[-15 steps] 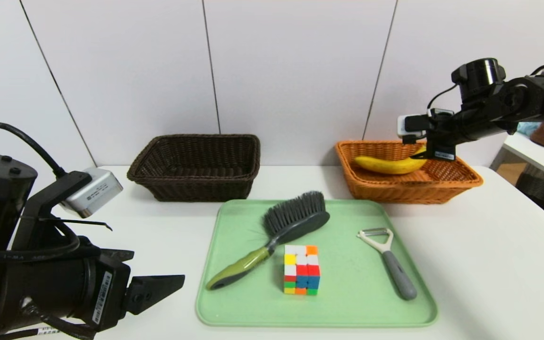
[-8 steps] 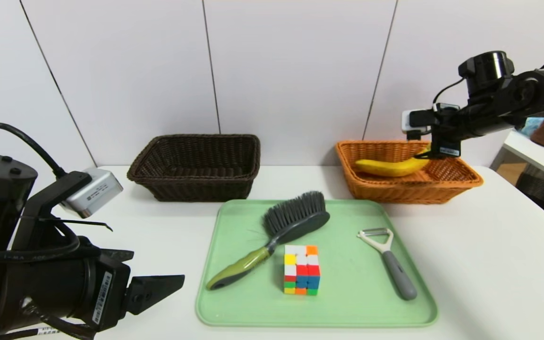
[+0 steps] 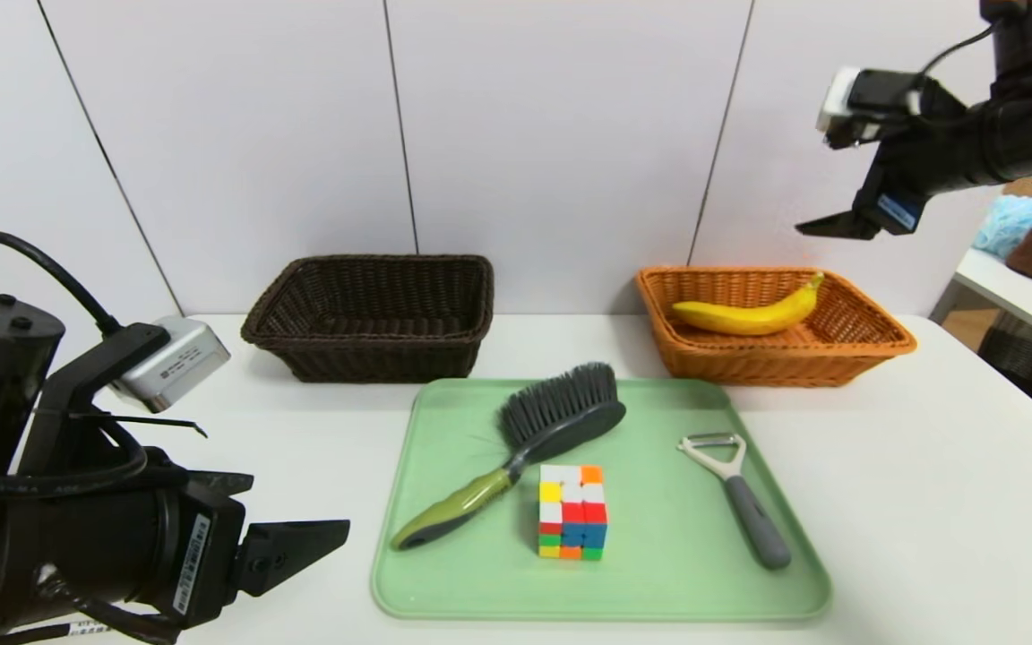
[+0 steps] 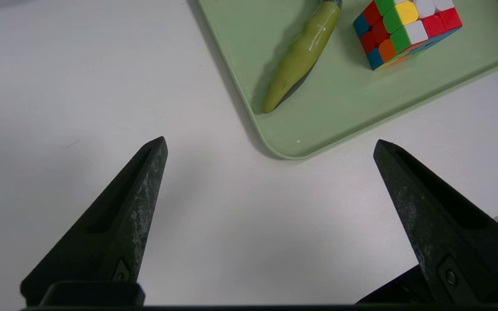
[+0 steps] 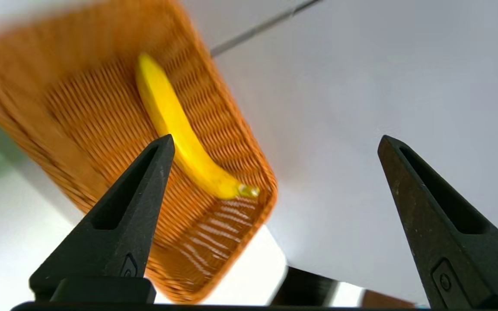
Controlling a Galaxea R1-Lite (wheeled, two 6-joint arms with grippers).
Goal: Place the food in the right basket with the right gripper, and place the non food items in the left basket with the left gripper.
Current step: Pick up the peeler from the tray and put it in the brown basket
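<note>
Black and bulky at the near left corner of the white table (image 3: 928, 502), the left gripper (image 3: 301, 537) hangs parked well above the tabletop, its fingers spread wide with nothing between them, beside the near left corner of the tray. The pale green tray (image 3: 659, 591) sits in the middle and carries three things, the first two close together: a multicoloured puzzle cube (image 3: 572, 511) near its centre, a brush (image 3: 525, 448) lying slantwise with its olive-green handle toward the near left and its grey bristles toward the far side, and a metal peeler (image 3: 740, 497) on the right, grey handle pointing near. Beyond the tray, against the wall, stand two woven baskets. The dark brown basket (image 3: 373, 318) on the left holds nothing. The orange basket (image 3: 780, 331) on the right holds the banana (image 3: 749, 315), lying lengthwise on its floor. High above that basket's right end, the right gripper (image 3: 838, 226) hovers clear of the fruit, its fingers wide apart and empty.
</note>
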